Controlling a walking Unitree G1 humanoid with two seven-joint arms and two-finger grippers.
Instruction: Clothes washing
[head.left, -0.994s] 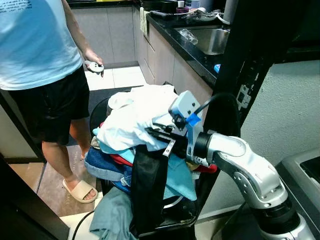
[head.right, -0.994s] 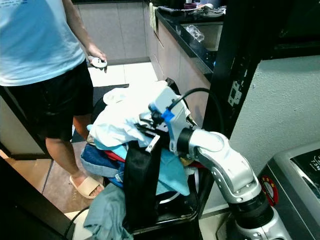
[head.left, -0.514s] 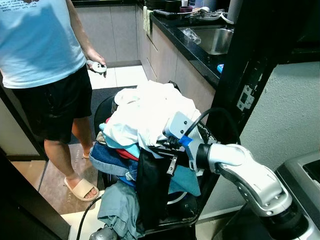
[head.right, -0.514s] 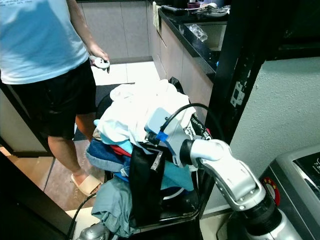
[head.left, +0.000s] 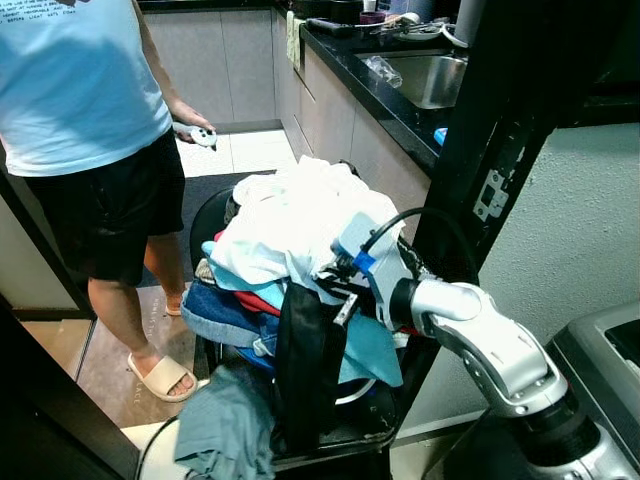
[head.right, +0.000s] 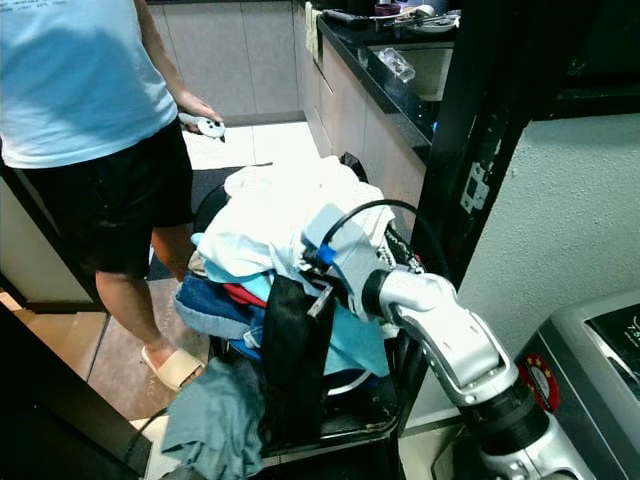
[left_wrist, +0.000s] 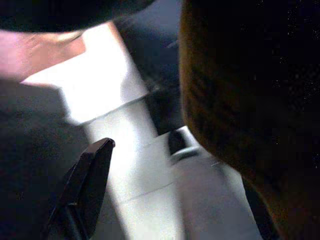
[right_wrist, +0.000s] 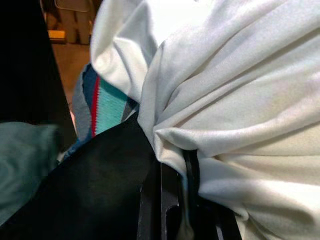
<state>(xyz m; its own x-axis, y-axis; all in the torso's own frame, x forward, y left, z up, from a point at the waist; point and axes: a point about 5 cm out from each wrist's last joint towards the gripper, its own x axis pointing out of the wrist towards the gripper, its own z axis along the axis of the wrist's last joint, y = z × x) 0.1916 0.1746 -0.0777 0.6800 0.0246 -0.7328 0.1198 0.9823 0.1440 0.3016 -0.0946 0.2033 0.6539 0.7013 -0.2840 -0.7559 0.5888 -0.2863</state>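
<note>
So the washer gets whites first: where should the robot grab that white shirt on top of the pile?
Probably the bunched fold of the white shirt at its near edge, where the right hand already sits. Come from the robot's side, above the black garment; the ridged fold there gives the fingers something to pinch.

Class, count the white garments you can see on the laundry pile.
1 that I can separate: a white shirt crowning the pile, where the right claw reaches in beside a hanging black garment. Its folds may hide another white piece.
</note>
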